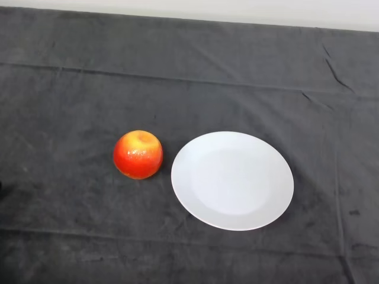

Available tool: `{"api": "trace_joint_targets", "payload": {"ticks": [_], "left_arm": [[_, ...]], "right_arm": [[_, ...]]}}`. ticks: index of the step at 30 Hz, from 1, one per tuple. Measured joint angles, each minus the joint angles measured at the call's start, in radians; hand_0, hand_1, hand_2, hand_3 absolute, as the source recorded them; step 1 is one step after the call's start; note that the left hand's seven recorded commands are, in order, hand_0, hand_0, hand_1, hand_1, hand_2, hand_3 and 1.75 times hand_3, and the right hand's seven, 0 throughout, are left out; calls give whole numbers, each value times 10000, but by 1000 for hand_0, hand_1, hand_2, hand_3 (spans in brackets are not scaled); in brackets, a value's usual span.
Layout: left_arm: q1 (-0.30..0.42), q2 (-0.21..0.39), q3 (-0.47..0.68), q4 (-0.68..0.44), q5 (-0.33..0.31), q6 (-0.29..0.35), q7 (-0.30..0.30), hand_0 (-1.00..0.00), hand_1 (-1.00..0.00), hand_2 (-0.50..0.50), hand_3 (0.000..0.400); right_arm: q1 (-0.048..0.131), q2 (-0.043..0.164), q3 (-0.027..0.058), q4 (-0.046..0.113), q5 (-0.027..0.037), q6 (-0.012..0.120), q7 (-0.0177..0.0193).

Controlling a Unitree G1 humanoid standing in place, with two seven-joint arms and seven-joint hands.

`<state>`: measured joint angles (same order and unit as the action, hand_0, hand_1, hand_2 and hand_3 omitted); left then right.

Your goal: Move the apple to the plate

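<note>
A red and yellow apple sits upright on the dark cloth, left of centre. A white round plate lies just to its right, with a small gap between them. Nothing lies on the plate.
The dark cloth covers the whole table, with folds across the back and near the front. The table's far edge meets a pale wall at the top.
</note>
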<state>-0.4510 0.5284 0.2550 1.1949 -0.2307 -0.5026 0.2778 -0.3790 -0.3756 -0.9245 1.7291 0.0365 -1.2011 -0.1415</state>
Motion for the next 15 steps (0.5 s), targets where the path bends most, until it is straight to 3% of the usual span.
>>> {"api": "trace_joint_targets", "payload": {"ticks": [15], "left_arm": [[-5, 1, 78, -16, 11, 20, -14, 0, 0, 0, 0]], "right_arm": [[0, -1, 0, 0, 0, 0, 1]]}}
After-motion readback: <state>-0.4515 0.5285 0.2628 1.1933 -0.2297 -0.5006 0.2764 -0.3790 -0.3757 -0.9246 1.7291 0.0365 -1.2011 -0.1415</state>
